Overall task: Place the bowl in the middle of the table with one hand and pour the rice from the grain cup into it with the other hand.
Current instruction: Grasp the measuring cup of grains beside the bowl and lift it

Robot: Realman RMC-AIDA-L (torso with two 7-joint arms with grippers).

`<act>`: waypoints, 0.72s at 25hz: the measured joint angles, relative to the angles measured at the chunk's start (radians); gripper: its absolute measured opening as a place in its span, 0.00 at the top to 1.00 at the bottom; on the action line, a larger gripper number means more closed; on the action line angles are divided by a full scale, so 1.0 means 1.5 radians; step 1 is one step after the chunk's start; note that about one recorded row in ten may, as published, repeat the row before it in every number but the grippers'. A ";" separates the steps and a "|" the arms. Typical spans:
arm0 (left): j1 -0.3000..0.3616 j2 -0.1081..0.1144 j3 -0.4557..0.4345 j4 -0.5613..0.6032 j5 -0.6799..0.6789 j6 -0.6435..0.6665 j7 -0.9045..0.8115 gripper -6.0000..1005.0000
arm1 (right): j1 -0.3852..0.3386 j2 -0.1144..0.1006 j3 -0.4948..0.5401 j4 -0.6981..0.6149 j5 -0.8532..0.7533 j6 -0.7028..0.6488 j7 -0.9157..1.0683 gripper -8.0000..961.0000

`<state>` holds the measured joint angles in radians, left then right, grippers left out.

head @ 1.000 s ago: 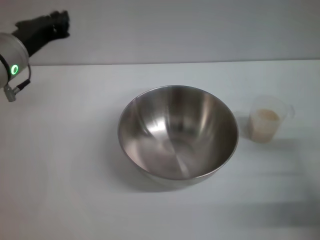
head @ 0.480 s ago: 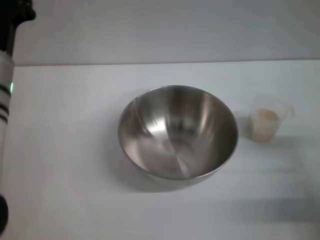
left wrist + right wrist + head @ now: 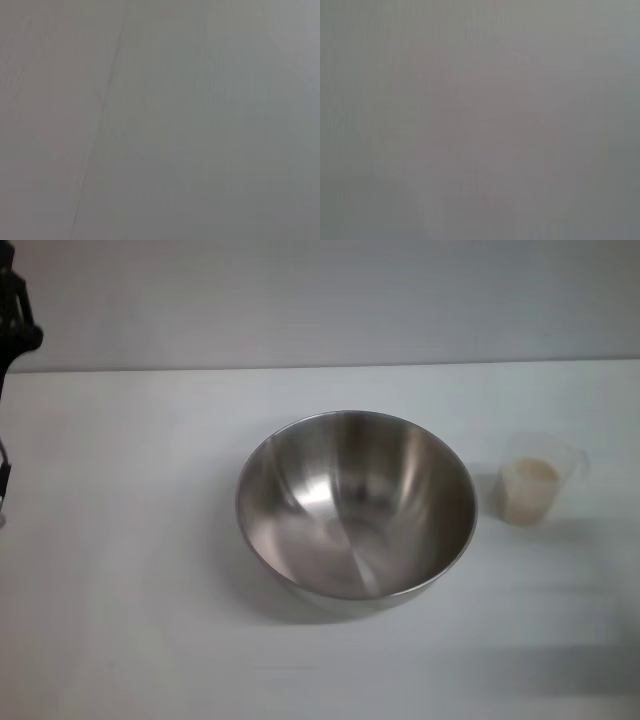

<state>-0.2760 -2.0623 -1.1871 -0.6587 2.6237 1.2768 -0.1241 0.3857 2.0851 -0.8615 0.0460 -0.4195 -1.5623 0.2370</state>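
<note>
Large shiny stainless-steel bowl mid white tabletop, empty. Small clear plastic grain cup with beige rice just right of it, upright. Right arm nearer, I judge. Only part of left end effector visible; can't tell grip state.

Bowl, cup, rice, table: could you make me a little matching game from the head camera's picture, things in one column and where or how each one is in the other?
Things:
1. bowl
2. cup
3. rice
4. table

Descriptions:
A. pale grains sitting inside the clear plastic container
B. plain white surface under everything
C. shiny steel, empty, near the middle
D. small and see-through, upright, to the robot's right of the big steel thing

Pairs: 1-C, 2-D, 3-A, 4-B
</note>
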 joint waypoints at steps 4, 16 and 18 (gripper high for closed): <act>0.007 0.000 -0.003 0.018 0.015 0.013 -0.023 0.84 | -0.012 0.001 0.000 0.003 0.000 -0.021 0.000 0.31; 0.039 0.000 -0.004 0.051 0.023 0.021 -0.040 0.84 | -0.035 0.003 -0.006 0.086 -0.004 -0.098 -0.005 0.31; 0.039 0.000 -0.004 0.051 0.024 0.021 -0.041 0.84 | -0.037 0.004 -0.007 0.096 -0.013 -0.098 -0.005 0.31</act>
<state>-0.2172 -2.0617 -1.1935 -0.5826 2.6591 1.3085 -0.1849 0.3304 2.0905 -0.8712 0.1905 -0.4386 -1.7093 0.2298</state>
